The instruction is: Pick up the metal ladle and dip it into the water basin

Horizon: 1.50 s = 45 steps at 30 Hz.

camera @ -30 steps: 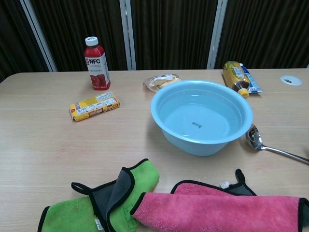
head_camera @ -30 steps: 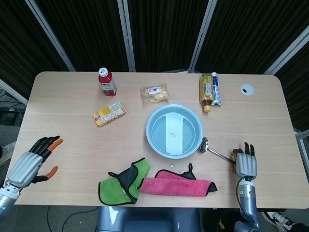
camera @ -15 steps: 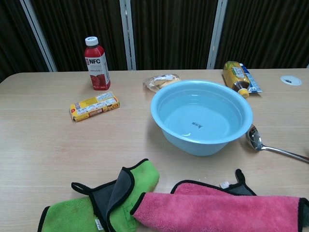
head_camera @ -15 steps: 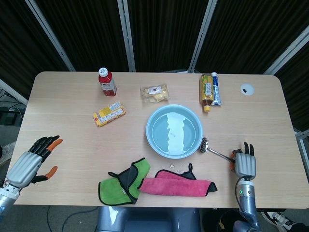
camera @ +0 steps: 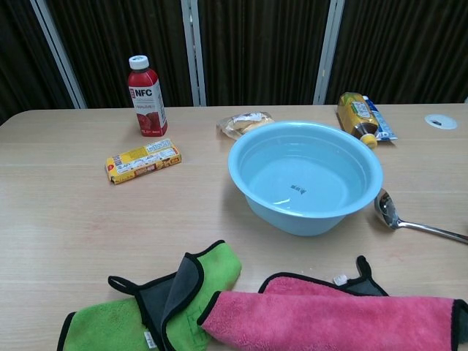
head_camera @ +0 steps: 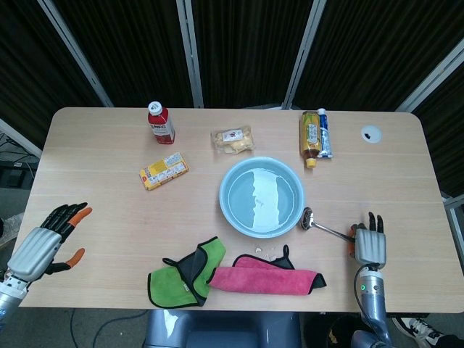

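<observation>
I am only starting: the shiny metal ladle [head_camera: 322,228] is lying flat on the pale wooden worktop [head_camera: 101,181], its bowl just beside the round light-blue water basin [head_camera: 262,196] at about four o'clock of it, its handle running out to my right hand [head_camera: 369,246]. That hand is sitting at the handle's end with fingers upright; I cannot tell whether it is gripping. My left hand [head_camera: 45,243] is waiting, fingers spread and empty, at the worktop's eight o'clock corner. Lifting and dipping are both left, I judge. The basin is holding clear water, nothing else.
</observation>
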### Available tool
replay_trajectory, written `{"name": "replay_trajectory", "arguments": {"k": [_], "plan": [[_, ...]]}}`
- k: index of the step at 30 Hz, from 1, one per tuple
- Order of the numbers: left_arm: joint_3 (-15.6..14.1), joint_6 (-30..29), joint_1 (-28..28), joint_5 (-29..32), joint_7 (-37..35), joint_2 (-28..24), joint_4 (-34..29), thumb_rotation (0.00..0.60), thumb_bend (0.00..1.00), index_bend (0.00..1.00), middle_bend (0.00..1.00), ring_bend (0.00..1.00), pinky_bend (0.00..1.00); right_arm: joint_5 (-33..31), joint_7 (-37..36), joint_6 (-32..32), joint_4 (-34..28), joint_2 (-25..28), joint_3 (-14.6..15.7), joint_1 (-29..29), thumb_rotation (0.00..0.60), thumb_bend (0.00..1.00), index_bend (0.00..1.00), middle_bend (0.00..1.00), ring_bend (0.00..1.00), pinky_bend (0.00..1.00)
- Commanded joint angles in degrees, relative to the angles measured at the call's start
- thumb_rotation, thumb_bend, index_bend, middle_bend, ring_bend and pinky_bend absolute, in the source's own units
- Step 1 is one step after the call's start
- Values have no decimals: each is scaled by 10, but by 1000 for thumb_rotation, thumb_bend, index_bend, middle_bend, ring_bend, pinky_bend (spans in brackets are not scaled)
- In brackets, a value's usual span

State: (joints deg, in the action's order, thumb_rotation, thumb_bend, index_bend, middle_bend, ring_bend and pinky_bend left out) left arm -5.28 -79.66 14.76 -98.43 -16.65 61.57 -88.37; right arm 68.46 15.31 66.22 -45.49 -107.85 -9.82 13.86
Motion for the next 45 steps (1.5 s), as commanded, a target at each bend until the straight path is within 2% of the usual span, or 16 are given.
{"name": "replay_trajectory", "arguments": {"k": [1,10,16,25,34,45], "plan": [[0,0,0,0,1,0,0,600,435,0,0,0,0,2,11,0,1,0,4,0,600,251,517,438,42,3],[-1,-3,-1,-3,0,-1,1,600,447,0,0,0,0,-5,57,3,-11,7,5,-6,600,345,586,492,108,53],[-3,-7,-3,-5,-1,-2,2,600,454,0,0,0,0,-6,70,9,-23,16,5,-10,600,359,619,518,131,77],[-3,-11,-4,-6,-4,-3,3,600,459,0,0,0,0,-6,97,26,-51,32,4,-14,600,368,668,568,236,188],[-3,-12,-4,-8,-5,-3,4,600,464,0,0,0,0,5,115,62,-104,68,3,-23,600,370,709,615,300,252],[-5,-10,-4,-9,2,-2,2,600,466,0,0,0,0,3,142,85,-182,124,-1,-30,600,370,730,639,327,276]]}}
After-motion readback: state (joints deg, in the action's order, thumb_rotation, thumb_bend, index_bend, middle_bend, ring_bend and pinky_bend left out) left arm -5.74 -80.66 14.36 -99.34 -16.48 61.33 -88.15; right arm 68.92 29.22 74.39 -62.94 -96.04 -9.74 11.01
